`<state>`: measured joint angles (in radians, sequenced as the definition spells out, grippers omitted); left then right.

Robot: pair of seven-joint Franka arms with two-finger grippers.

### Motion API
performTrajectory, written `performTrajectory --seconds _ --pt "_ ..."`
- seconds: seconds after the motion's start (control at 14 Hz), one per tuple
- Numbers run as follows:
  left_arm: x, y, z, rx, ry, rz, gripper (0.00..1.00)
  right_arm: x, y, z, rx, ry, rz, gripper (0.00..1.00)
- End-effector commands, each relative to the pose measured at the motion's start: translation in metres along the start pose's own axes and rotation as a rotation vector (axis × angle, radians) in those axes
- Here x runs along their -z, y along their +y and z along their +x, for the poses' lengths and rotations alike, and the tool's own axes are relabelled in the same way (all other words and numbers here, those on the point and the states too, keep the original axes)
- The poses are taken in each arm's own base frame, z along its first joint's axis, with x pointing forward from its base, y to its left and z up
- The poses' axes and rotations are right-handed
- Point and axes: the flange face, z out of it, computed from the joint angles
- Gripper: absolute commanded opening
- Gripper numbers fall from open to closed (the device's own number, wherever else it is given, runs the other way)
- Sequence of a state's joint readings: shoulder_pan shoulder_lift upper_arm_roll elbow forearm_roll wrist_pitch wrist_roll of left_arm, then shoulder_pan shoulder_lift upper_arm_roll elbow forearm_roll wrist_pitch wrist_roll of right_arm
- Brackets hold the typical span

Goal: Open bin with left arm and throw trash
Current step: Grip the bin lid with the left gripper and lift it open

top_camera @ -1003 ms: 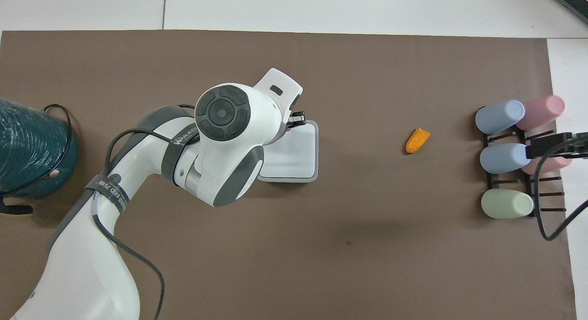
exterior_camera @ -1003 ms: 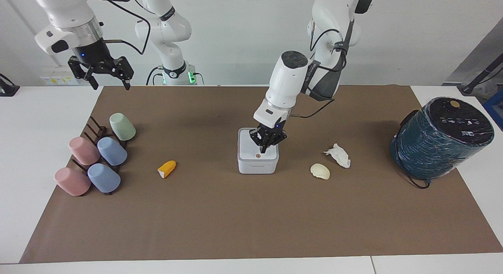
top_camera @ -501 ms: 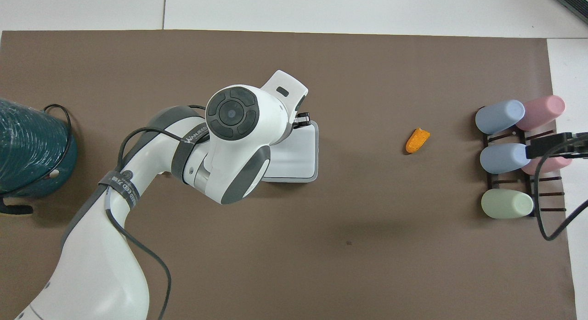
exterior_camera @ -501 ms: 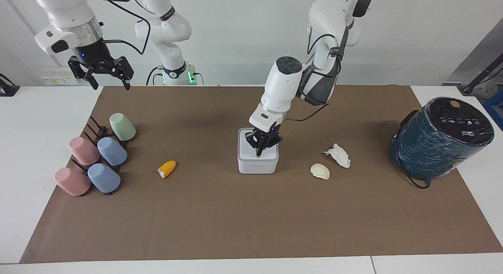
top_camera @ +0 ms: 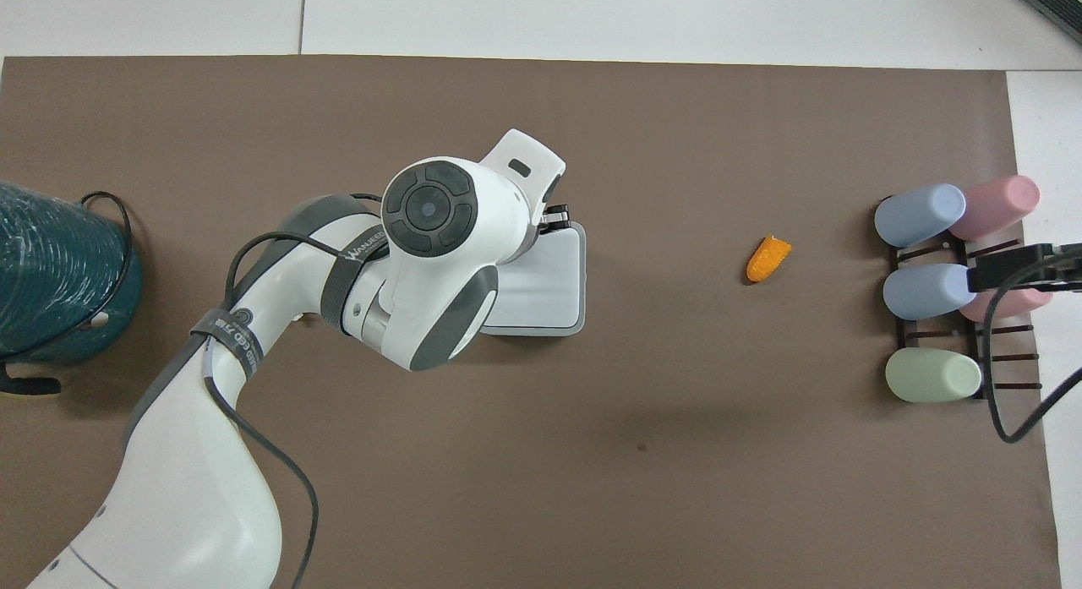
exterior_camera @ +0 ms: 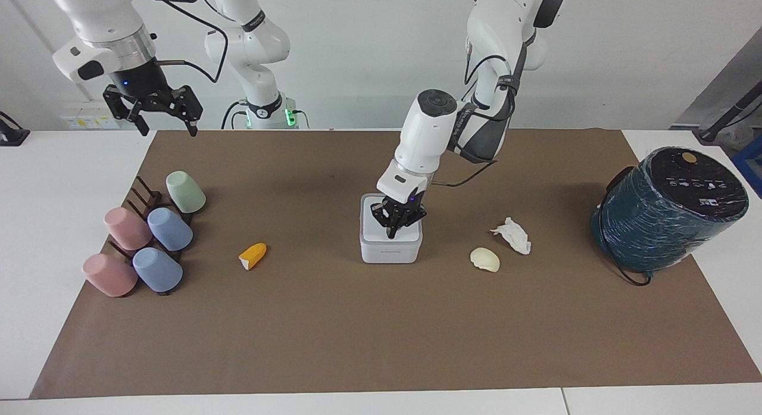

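The right claw (exterior_camera: 162,124) hangs with its fingers spread wide and holding nothing, up in the air over the right arm's end of the desk (exterior_camera: 53,183), where that arm waits. Below it sits a dark rack (exterior_camera: 143,197) with five pastel cups (exterior_camera: 169,227) lying on it. From those cups toward the left claw, the orange peel (exterior_camera: 252,255) lies on the brown mat (exterior_camera: 333,331), about midway between the rack and the bin.

The left claw (exterior_camera: 392,233) points down with its fingertips pressed together, gripping nothing, their tip set on the closed lid of the white bin (exterior_camera: 390,250) at the edge farther from the robots. In the overhead view the left arm's wrist covers a corner of the bin (top_camera: 549,285), and only a bit of the left claw (top_camera: 554,220) shows at the lid's edge.

Past the left claw toward the left arm's end of the desk, the cream peel (exterior_camera: 485,259) lies near the bin, and the crumpled white tissue (exterior_camera: 512,234) sits just beside it, slightly nearer to the robots. Well apart from the left claw, the dark teal wrapped cylinder (exterior_camera: 670,209) stands tilted at the mat's edge
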<state>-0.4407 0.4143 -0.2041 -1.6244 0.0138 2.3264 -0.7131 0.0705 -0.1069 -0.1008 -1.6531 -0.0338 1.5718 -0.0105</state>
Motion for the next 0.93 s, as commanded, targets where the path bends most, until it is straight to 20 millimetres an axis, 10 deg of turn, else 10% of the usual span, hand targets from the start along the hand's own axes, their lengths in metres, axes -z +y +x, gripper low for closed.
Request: performTrajectory --seconds 0.0,0.86 --pt "-0.006 0.002 0.001 0.002 0.021 0.006 0.0 0.0 0.002 -0.005 -0.018 0.005 0.012 1.0" --pt "-0.015 0.0 0.003 -0.001 -0.02 0.047 0.0 -0.003 0.002 -0.005 -0.018 0.002 0.013 1.0"
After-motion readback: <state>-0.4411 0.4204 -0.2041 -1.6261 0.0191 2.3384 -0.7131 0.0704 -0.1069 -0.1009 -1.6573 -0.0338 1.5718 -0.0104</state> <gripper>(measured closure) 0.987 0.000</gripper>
